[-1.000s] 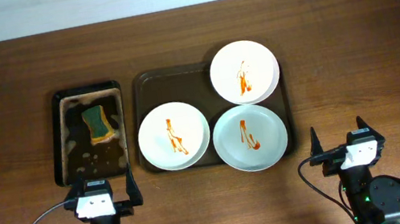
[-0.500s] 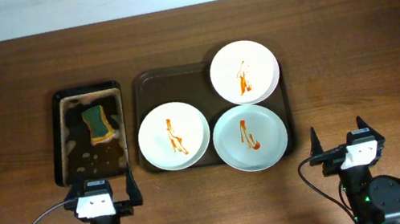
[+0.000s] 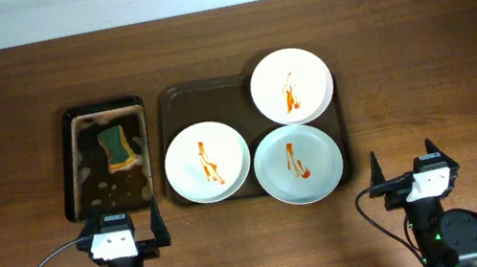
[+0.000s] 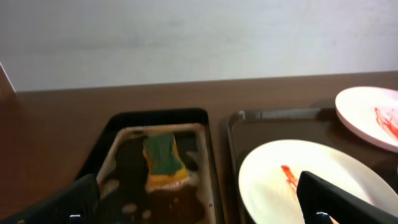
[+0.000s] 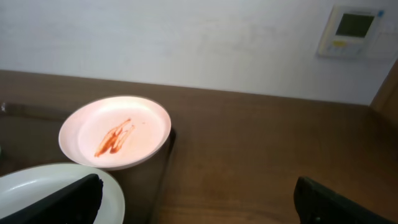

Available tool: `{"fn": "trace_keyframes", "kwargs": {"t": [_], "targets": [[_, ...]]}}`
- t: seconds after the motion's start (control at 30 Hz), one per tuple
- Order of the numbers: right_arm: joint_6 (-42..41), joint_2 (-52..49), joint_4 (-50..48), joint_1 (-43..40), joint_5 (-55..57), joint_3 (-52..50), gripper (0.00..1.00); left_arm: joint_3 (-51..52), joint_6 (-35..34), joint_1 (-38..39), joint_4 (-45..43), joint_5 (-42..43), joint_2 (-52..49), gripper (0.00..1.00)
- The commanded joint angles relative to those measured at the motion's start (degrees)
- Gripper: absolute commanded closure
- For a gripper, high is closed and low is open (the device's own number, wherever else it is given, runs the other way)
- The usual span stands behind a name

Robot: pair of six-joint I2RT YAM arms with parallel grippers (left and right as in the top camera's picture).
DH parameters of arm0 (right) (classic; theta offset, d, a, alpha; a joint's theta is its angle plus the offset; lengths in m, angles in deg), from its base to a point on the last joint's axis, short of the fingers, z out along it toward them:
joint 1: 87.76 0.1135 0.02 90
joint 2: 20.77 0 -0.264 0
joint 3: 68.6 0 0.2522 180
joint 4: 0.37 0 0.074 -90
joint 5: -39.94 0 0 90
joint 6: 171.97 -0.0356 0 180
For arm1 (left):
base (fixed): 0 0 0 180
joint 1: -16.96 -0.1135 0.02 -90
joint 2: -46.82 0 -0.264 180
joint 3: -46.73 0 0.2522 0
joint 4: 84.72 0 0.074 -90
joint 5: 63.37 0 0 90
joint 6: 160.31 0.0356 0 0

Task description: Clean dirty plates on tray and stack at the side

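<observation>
White plates (image 3: pixel 228 159), orange-red streaks, three on brown tray (image 3: pixel 177 105); left tool (image 3: pixel 118 227), right tool (image 3: pixel 405 168) released, empty.

No change shows between the earlier overhead views and this one. On the tray (image 3: pixel 171 101), the plate at 8 o'clock (image 3: pixel 207 161), the plate at 1 o'clock (image 3: pixel 292 86) and the plate at 5 o'clock (image 3: pixel 298 163) lie exactly where they lay, their sauce streaks unaltered. The left gripper (image 3: pixel 119 227) and the right gripper (image 3: pixel 405 164), both at the 6 o'clock edge of the table (image 3: pixel 456 39), show no movement, jaws equally wide apart
</observation>
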Motion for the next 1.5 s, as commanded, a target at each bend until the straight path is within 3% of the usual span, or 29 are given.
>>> {"fn": "trace_keyframes", "kwargs": {"t": [0.0,0.27,0.43,0.7,1.07,1.4,1.47], "targets": [[-1.14,-3.39,2.97,-0.22,-0.72,4.24,0.02,-5.27,0.87,0.22,2.97,0.37,-4.22,0.0],[-1.14,-22.1,9.2,-0.22,-0.85,18.18,0.02,-17.97,0.9,0.22,5.79,-1.36,-23.15,0.0],[-1.38,-35.91,17.53,-0.22,-3.06,30.56,0.02,-29.31,0.9,0.22,13.77,-1.51,-38.91,0.0],[-2.4,-58.25,38.86,-0.15,-5.49,52.52,0.02,-51.78,0.87,0.22,31.21,2.14,-63.01,0.0],[-2.4,-69.79,41.16,-0.15,-20.85,57.0,0.02,-55.49,0.87,0.22,37.11,6.62,-67.38,0.0],[-2.4,-74.75,39.47,-0.11,-26.23,57.0,0.0,-56.11,-2.62,0.04,30.23,5.03,-69.99,0.0],[-2.43,-75.41,39.54,-0.11,-26.25,57.0,0.11,-57.83,-2.62,-0.28,30.49,4.44,-71.91,0.03]]}}
